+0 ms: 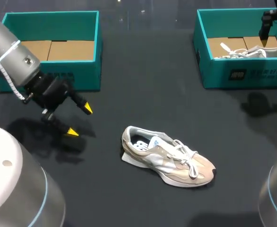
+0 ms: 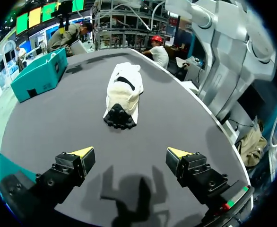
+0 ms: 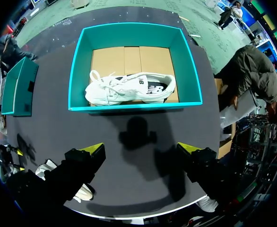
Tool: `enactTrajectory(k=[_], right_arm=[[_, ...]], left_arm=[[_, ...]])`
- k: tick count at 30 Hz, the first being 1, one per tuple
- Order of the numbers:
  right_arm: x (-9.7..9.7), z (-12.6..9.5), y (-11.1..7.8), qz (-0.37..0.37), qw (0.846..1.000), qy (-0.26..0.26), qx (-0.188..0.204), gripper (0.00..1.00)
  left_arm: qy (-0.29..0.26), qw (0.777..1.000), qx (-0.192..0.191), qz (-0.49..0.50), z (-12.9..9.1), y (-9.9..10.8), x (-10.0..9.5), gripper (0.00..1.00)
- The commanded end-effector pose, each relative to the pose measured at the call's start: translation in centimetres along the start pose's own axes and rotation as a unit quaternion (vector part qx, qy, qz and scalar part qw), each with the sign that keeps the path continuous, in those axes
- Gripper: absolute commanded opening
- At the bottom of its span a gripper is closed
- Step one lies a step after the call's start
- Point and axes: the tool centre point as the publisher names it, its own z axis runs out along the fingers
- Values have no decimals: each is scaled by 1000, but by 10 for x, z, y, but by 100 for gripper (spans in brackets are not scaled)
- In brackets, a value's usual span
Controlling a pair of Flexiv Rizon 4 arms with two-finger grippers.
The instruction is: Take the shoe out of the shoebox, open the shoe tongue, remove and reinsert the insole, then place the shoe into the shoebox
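One shoe out on the table, another boxed.
The beige shoe lies on the table between the boxes. A white shoe lies in the right box. The left box shows its cardboard floor. The left gripper and right gripper both have their fingers apart.

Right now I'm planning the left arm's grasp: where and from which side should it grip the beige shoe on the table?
Probably the heel collar of the beige shoe, coming from above: it stands upright on its sole, opening up, heel toward the open left gripper, so one finger could fit inside, one behind.
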Motion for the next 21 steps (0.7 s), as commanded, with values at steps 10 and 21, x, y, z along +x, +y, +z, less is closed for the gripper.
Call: enactTrajectory(k=[10, 21], right_arm=[[0, 0, 0, 0, 1000, 0, 0, 100], [0, 0, 0, 0, 1000, 0, 0, 100]], left_arm=[[-19, 996, 84, -27, 12, 19, 0, 100], [-80, 979, 176, -63, 21, 55, 23, 100]])
